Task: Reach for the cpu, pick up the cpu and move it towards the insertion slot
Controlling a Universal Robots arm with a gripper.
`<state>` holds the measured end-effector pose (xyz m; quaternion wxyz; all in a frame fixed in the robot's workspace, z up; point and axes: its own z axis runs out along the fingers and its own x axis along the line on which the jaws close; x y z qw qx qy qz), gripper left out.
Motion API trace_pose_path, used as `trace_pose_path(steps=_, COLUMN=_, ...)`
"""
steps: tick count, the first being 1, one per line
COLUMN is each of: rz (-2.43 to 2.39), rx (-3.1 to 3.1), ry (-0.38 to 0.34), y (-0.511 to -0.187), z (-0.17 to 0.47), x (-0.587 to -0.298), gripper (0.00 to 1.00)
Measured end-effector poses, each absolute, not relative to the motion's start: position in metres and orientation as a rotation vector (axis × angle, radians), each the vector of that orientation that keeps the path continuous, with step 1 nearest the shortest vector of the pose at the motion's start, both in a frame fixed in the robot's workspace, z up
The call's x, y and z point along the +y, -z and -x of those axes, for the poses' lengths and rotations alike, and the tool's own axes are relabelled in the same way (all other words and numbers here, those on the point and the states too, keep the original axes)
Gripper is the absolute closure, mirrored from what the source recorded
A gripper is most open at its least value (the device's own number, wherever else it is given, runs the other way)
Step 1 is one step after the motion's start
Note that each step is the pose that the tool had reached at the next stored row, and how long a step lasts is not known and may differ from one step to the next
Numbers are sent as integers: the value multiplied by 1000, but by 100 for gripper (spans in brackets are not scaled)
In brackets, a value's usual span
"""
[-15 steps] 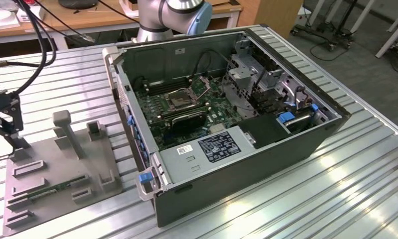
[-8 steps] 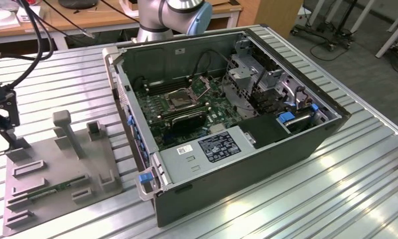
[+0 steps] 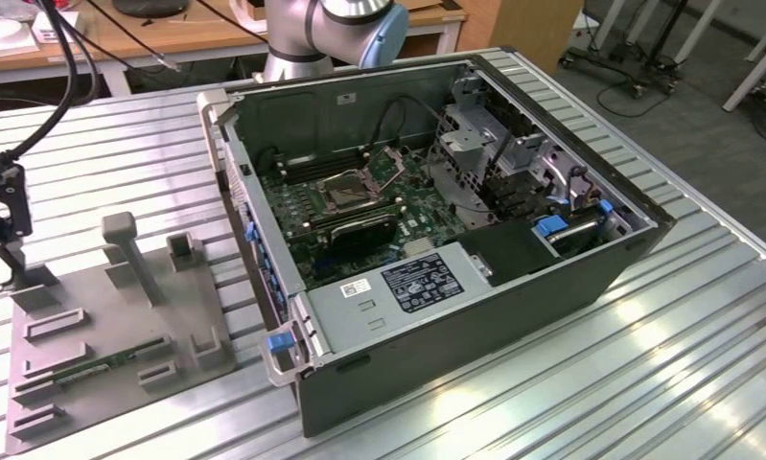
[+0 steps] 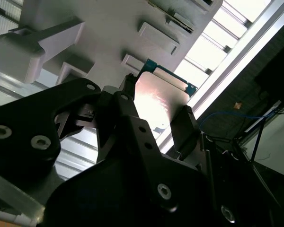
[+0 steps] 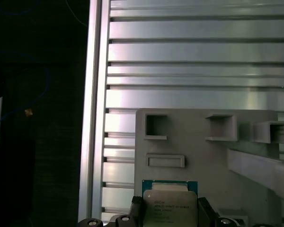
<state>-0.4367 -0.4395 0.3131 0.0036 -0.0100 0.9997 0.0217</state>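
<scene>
The cpu (image 5: 169, 204), a flat square chip with a silvery top and a thin green rim, sits between my gripper's (image 5: 169, 213) two black fingers (image 5: 136, 208), which press against its opposite edges. In the second wrist view the cpu's (image 4: 157, 94) pale top shines between the fingers (image 4: 183, 124), just over a corner of the grey fixture plate (image 4: 109, 28). In the exterior view my gripper (image 3: 10, 257) is at the far left, low over that plate. The insertion slot (image 3: 353, 190), a square metal-framed socket, lies on the green motherboard (image 3: 396, 216) inside the open computer case.
The grey fixture plate (image 3: 121, 331) carries upright posts (image 3: 121, 240), small pockets and a thin green memory stick (image 3: 95, 364). The ribbed metal table's edge (image 5: 97, 118) runs close beside the gripper. The case walls (image 3: 485, 316) rise around the motherboard. Black cables (image 3: 63, 86) hang above the gripper.
</scene>
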Motion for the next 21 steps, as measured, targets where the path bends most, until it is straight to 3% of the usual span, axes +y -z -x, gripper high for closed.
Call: trace_pose_path(steps=21, rz=31, rx=3134, ry=-68, y=-334, z=437, x=-439, gripper=46)
